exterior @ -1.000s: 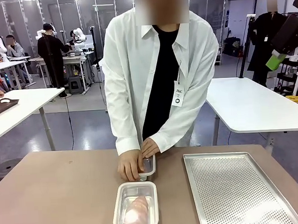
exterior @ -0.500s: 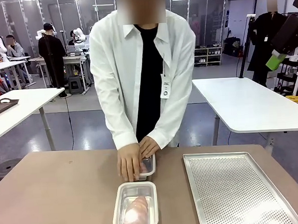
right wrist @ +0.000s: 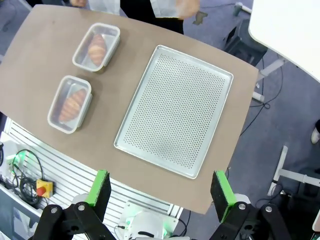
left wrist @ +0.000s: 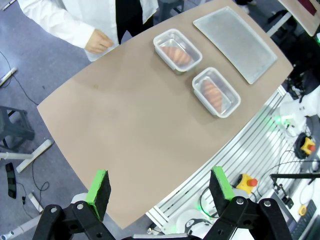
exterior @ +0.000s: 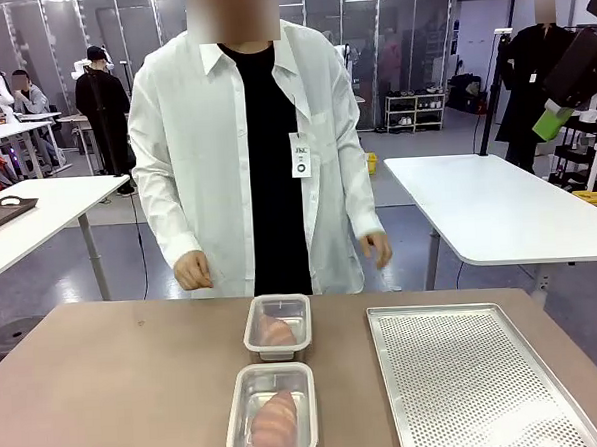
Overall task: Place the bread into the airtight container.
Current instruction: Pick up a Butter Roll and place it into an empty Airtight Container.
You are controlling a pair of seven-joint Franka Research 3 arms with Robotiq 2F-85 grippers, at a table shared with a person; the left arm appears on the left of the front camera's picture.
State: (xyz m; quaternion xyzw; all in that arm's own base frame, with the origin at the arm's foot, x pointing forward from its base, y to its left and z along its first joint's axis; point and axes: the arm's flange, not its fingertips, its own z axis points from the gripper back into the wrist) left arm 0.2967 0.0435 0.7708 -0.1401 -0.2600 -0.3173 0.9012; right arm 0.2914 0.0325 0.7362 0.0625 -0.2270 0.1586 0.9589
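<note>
While both end effectors hover high, bread [exterior: 273, 418] lies boxed below.

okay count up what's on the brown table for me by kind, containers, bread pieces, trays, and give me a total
Clear containers: 2, the far container and the near container
Bread pieces: 2, one bread in the far container, one bread in the near one
Perforated metal tray: 1
Total: 5

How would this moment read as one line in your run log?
person: hands off table | two containers: bread inside each | tray: bare | left gripper: open, high | right gripper: open, high
</note>
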